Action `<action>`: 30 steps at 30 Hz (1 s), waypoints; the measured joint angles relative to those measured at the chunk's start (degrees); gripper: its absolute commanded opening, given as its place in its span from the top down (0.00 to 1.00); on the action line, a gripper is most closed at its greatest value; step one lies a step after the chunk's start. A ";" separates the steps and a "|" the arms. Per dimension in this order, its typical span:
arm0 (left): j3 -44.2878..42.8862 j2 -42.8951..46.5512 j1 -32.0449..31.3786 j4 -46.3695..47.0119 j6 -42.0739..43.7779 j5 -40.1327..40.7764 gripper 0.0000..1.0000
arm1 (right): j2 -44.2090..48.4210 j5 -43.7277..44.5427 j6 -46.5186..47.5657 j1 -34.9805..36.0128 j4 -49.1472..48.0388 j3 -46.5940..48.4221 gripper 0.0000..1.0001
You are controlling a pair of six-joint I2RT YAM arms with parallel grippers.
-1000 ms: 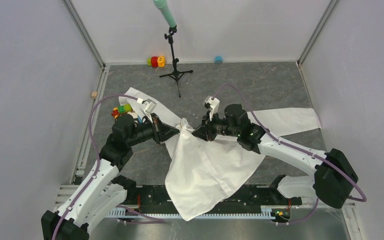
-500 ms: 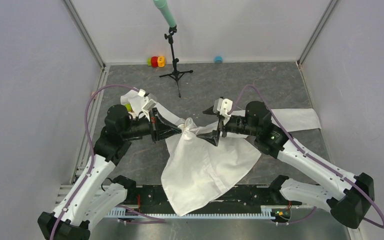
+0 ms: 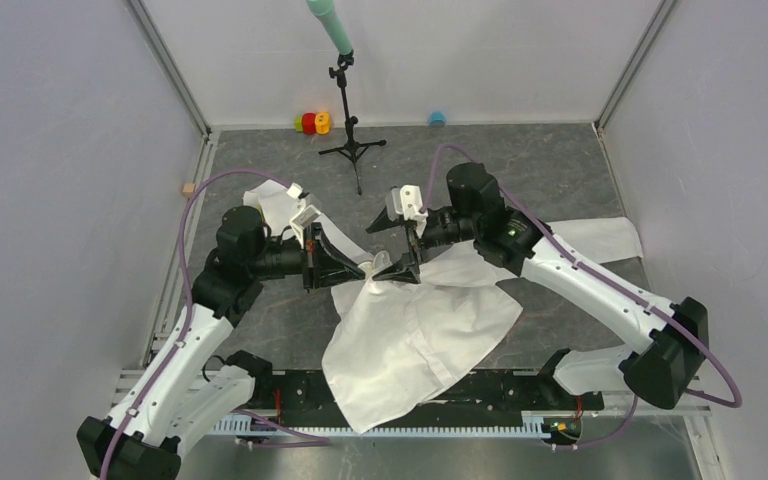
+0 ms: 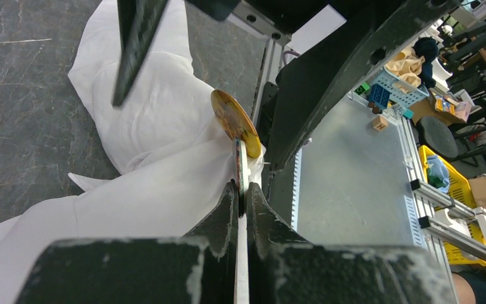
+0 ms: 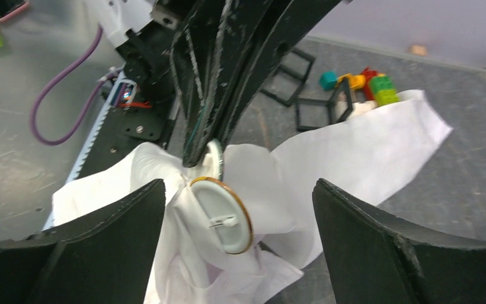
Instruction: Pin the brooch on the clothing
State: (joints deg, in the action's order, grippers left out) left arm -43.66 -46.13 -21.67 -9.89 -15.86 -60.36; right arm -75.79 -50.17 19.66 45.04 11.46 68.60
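Note:
The clothing, a white shirt (image 3: 410,330), lies rumpled across the dark table, with one fold lifted at its middle. My left gripper (image 3: 360,268) is shut on that fold (image 4: 145,139); a thin edge-on disc sits in the same pinch (image 4: 241,190). Just beyond those fingertips hangs the brooch (image 4: 233,120), its orange-gold face tilted. The right wrist view shows the brooch's white back (image 5: 223,218) with its pin, and shirt fabric (image 5: 367,145) bunched round it. My right gripper (image 5: 238,183) is open wide, one finger on each side of the brooch and touching nothing. In the top view the right gripper (image 3: 392,248) faces the left one.
A black tripod stand (image 3: 350,140) stands at the back, with red and yellow toy blocks (image 3: 310,122) and a teal piece (image 3: 437,118) by the rear wall. Coloured blocks (image 5: 367,85) and black square frames (image 5: 316,107) lie past the shirt. A toothed rail (image 3: 410,400) runs along the near edge.
My right gripper was shut at the lifted fold, then opened, drew back and now stands wide round the brooch. The left gripper kept its pinch and shifted slightly.

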 measured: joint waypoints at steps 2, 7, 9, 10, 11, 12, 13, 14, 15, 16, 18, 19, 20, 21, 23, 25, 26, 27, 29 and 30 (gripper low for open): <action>0.00 0.00 -0.07 -0.26 0.22 -0.04 0.98 | -0.83 -1.36 0.76 0.24 2.43 0.09 0.19; 0.00 0.00 -0.22 -0.35 0.52 -0.09 0.98 | -1.53 -3.34 1.66 0.35 6.12 0.11 0.37; 0.00 0.00 -0.35 -0.39 0.55 -0.15 0.98 | -1.77 -3.85 1.64 0.35 6.73 0.17 0.37; 0.00 0.00 -0.42 -0.39 0.55 -0.20 0.98 | -1.95 -3.96 1.53 0.35 6.78 0.17 0.38; 0.00 0.00 -0.52 -0.42 0.57 -0.24 0.98 | -2.08 -4.11 1.40 0.35 6.78 0.17 0.39; 0.00 0.00 -0.61 -0.44 0.57 -0.26 0.98 | -2.19 -4.28 1.20 0.35 6.78 0.17 0.39; 0.00 0.00 -0.68 -0.48 0.57 -0.31 0.98 | -2.29 -4.52 1.05 0.35 6.69 0.17 0.40; 0.00 0.00 -0.72 -0.50 0.57 -0.33 0.98 | -2.40 -4.90 0.79 0.35 6.62 0.17 0.41; 0.00 0.00 -0.83 -0.50 0.57 -0.33 0.98 | -2.51 -5.18 0.55 0.35 6.58 0.17 0.43; 0.00 0.00 -0.92 -0.50 0.57 -0.33 0.98 | -2.62 -5.42 0.26 0.35 6.45 0.20 0.44; 0.00 0.00 -0.98 -0.52 0.59 -0.37 0.98 | -2.78 -5.84 -0.20 0.35 6.36 0.20 0.45; 0.00 0.00 -1.03 -0.55 0.59 -0.37 0.98 | -2.82 -6.05 -0.46 0.35 6.29 0.20 0.46; 0.00 0.00 -1.07 -0.57 0.61 -0.39 0.98 | -2.82 -6.38 -0.63 0.35 6.21 0.20 0.47; 0.00 0.00 -1.11 -0.61 0.61 -0.42 0.98 | -2.82 -6.56 -0.79 0.35 6.14 0.20 0.47; 0.00 0.00 -1.31 -0.72 0.68 -0.44 0.98 | -2.82 -6.84 -1.25 0.35 6.08 0.28 0.47; 0.00 0.00 -1.33 -0.74 0.81 -0.48 0.98 | -2.80 -7.04 -1.55 0.35 5.70 0.28 0.47; 0.00 0.00 -1.36 -0.74 0.83 -0.57 0.98 | -2.78 -7.06 -1.66 0.35 5.60 0.28 0.47; 0.00 0.00 -1.33 -0.74 0.85 -0.68 0.98 | -2.75 -7.04 -1.84 0.35 5.51 0.28 0.47; 0.00 0.00 -1.36 -0.74 0.92 -0.85 0.98 | -2.62 -7.02 -2.01 0.35 5.33 0.28 0.48; 0.00 0.00 -1.36 -0.76 0.96 -0.90 0.98 | -2.58 -7.02 -2.10 0.33 5.29 0.28 0.49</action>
State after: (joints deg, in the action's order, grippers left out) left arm -43.66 -46.13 -23.03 -10.66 -14.90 -61.25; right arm -78.37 -57.19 17.56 45.36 16.75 68.88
